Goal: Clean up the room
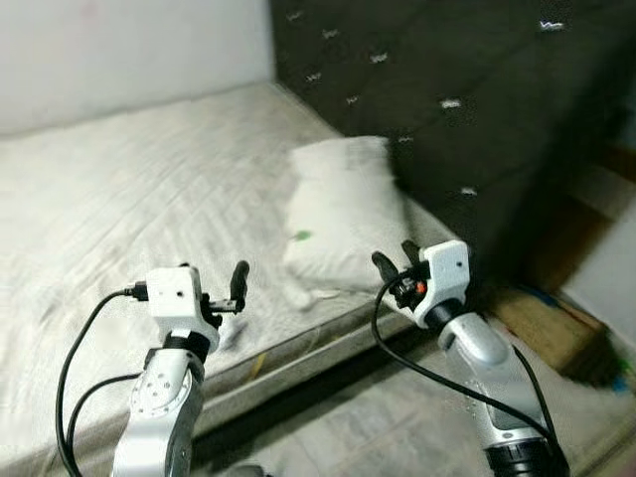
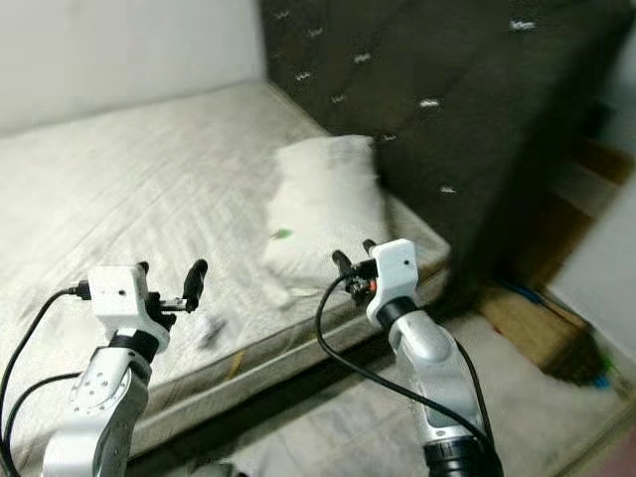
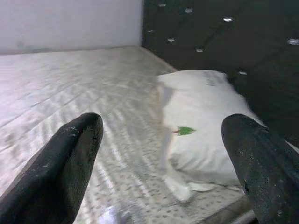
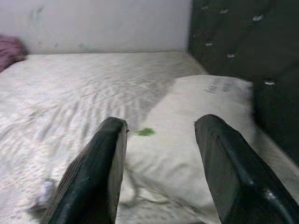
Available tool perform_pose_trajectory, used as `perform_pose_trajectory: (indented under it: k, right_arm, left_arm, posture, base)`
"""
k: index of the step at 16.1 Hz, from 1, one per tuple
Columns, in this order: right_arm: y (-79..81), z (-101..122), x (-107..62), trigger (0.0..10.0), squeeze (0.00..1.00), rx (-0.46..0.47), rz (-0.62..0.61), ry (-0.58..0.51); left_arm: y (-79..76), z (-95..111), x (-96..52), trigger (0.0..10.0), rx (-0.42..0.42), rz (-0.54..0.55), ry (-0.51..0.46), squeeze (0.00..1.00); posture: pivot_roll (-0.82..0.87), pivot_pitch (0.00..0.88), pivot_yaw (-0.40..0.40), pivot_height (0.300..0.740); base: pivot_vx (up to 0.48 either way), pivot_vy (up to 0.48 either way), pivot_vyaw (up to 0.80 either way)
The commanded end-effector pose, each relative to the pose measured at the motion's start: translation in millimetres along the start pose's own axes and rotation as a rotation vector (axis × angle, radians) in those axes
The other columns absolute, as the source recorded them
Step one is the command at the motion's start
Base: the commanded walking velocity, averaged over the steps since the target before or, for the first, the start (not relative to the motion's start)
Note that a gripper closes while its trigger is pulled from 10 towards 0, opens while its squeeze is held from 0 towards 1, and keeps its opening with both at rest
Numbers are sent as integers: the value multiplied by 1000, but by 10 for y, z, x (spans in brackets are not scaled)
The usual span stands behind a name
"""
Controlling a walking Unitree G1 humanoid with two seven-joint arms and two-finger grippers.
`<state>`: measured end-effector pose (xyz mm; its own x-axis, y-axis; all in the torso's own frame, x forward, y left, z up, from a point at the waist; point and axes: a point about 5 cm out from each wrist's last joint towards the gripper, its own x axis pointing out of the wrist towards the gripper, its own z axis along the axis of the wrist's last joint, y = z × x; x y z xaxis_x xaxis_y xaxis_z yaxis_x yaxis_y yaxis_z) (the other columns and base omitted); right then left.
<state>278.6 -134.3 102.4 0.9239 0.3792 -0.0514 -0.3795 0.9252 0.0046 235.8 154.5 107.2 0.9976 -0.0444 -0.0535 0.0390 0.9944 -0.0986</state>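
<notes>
**Q:** Centre of the frame, where's the pillow (image 1: 343,214) and how does it lie?

**A:** It's on the mattress (image 1: 129,199) beside the dark headboard (image 1: 467,89), long axis running from the near edge up toward the wall.

**Q:** Grippers?

**A:** Left gripper (image 3: 159,158) and right gripper (image 4: 161,163) both spread apart, empty, aimed at it.

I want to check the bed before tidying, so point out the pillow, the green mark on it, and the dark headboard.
pillow (image 1: 343,214), left eye view, middle of its white top face.
green mark (image 3: 186,131), left wrist view, centre of the mark.
headboard (image 1: 467,99), left eye view, tufted dark panel.
</notes>
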Motion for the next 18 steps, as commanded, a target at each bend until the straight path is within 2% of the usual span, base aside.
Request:
perform_pose_trajectory:
  k: [1, 6, 10, 13, 18]
  right_arm:
    - [50, 35, 43, 10000, 0, -2, 18, -12]
    - [56, 35, 38, 10000, 0, 6, 18, -17]
    - [41, 33, 28, 10000, 0, 33, 2, -20]
    - [-8, 38, 21, 10000, 0, 17, -39, -25]
    - [-9, 31, 17, 10000, 0, 16, -38, -22]
  left_arm:
    - [55, -1, -16, 10000, 2, 21, 2, 0]
    - [37, 19, -26, 10000, -2, -7, -13, 0]
    - [33, 28, -36, 10000, 3, -17, -20, 0]
    - [38, 30, -42, 10000, 4, -17, -21, 0]
    - [35, 26, -43, 10000, 6, -18, -20, 0]
  posture:
    - [20, 0, -17, 740]
    - [19, 0, -14, 740]
    - [17, 0, -11, 740]
    - [18, 0, -12, 740]
    - [17, 0, -12, 740]
  base:
    - [0, 0, 794]
    - [0, 0, 787]
    - [127, 0, 0]
    - [306, 0, 0]
    - [355, 0, 0]
